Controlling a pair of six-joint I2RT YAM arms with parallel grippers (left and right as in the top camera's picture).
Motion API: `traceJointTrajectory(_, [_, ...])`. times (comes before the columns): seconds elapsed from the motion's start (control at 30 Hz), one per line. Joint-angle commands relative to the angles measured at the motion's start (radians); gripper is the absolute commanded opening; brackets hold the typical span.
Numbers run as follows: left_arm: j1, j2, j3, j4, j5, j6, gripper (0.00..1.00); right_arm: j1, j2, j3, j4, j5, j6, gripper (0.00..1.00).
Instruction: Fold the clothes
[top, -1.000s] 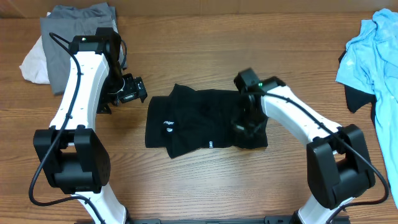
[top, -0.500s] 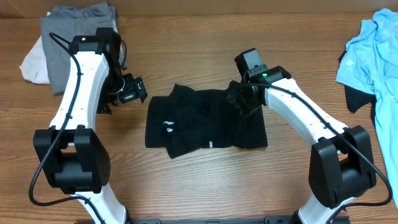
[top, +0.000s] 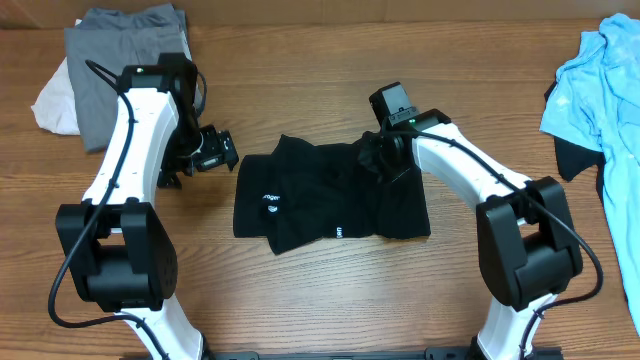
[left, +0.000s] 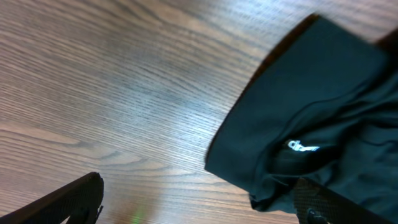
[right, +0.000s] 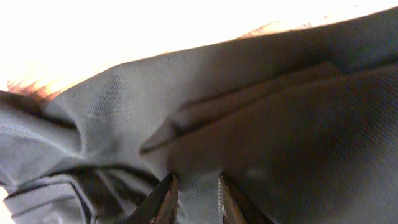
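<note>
At the centre of the tabletop the black shirt lies part-folded and mostly flat, white label marks facing up on its left half. At its upper right edge the right gripper has its jaws drawn narrow on a raised fold. In the wrist view, cloth sits between the fingertips, so it reads as a pinch.

Just off the shirt's upper left corner, the left gripper is spread wide over bare wood, holding nothing.

Likely step: carry the right edge across to the left.
- Lift only enough to clear.
- Travel straight and land edge on edge.
- Don't drag the lower layers.
- The left arm could pin the left side.

The grey garment and white cloth sit far left, the light blue garment far right, all well apart from the shirt.
</note>
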Motion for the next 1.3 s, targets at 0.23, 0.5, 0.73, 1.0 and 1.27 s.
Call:
traceJointTrajectory(0.23, [-0.008,-0.002,-0.149,0.052,0.011,0.004,1.00,-0.025,0.052,0.044,0.067,0.028,-0.008,0.25])
traceJointTrajectory(0.5, [-0.008,-0.002,-0.152,0.066,0.011,0.004,1.00,-0.119,-0.018,0.360,-0.382,0.024,-0.145,0.40])
traceJointTrajectory(0.73, [-0.008,-0.002,-0.152,0.070,0.021,0.004,1.00,-0.118,-0.054,0.403,-0.756,0.037,-0.245,0.40])
traceJointTrajectory(1.0, [-0.008,-0.002,-0.152,0.063,0.038,0.004,1.00,-0.048,-0.054,0.168,-0.697,0.084,-0.209,0.39])
traceJointTrajectory(1.27, [-0.008,-0.002,-0.152,0.064,0.037,0.004,1.00,-0.032,-0.054,-0.096,-0.457,-0.043,-0.187,0.12])
